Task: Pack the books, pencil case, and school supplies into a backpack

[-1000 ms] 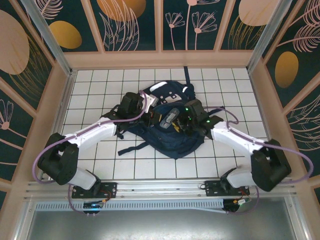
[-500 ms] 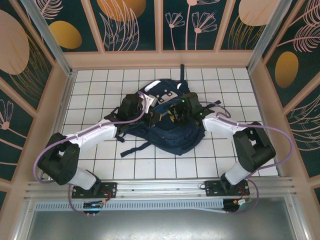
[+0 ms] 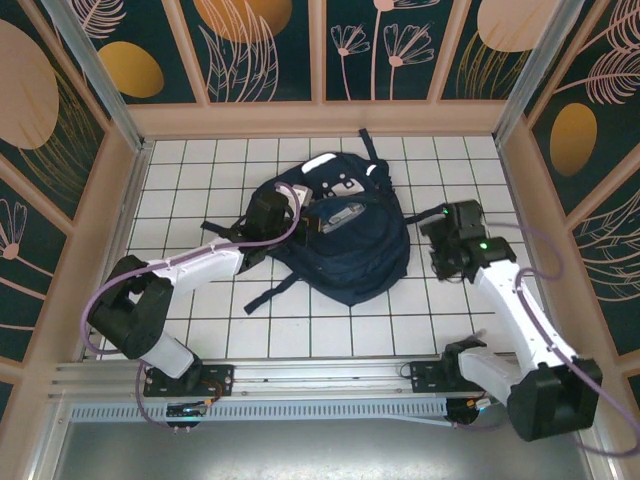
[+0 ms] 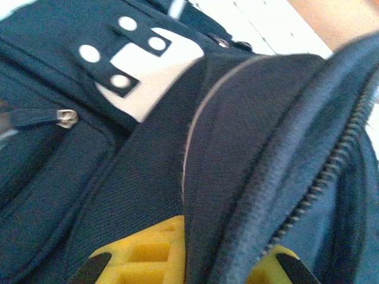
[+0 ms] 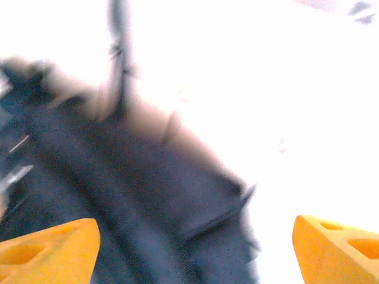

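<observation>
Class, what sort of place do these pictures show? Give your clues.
Probably a robot test cell: left arm and right arm bolted at the edge of a white gridded table, patterned walls boxing it in, a backpack laid out.

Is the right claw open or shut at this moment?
Open. In the right wrist view the right claw has its yellow fingertips far apart, with nothing between them.

A white surface (image 3: 200, 160) ruled in a dark grid lies under bright, even light. Around it stand dark teal wall panels (image 3: 260, 60) with orange ovals and pink outlined flowers, set in tan frames (image 3: 316, 50).
</observation>
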{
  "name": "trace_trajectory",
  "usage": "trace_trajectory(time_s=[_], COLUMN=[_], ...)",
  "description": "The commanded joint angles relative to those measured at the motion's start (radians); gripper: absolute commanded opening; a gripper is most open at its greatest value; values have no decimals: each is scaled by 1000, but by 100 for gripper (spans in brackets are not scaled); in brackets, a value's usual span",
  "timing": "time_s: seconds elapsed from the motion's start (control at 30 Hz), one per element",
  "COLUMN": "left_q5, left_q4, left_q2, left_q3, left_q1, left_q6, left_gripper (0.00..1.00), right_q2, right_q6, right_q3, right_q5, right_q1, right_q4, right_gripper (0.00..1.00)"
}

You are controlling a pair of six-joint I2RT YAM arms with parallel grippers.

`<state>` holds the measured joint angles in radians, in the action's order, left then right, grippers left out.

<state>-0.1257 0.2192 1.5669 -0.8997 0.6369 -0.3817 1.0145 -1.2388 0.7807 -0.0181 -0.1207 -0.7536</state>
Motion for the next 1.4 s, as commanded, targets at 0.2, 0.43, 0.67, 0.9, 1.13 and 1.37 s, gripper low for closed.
trace_trajectory(time_s=[0.2,0.43,0.67,0.9,1.13,1.37], left_q5=[273,211,206,113,-86,-149], left_q4=[-37,-60,-93,-93,-103,-156], left_q2=[-98,-138,-149,-145,-131,-131], left_q3=[-12,13,2,-35,-89,-104], left_q1=[-60,-74,-75,-74,-74,-74], left_q6=[-54,-54,-34,47,108,178], left_gripper=[0,0,0,0,0,0], right_q2=[-38,53,71,57,-7,114], right_q6=[11,-15,65,-45,5,19], right_q3=[-282,-369,-322,-173,-218,-270], right_q5=[-32,-19,-15,-210,-242,-151], right_q1=[278,291,272,329,718,833], right_q4=[-141,-8,97,-185,-160,-104], right_gripper=[83,84,79,85,91,96])
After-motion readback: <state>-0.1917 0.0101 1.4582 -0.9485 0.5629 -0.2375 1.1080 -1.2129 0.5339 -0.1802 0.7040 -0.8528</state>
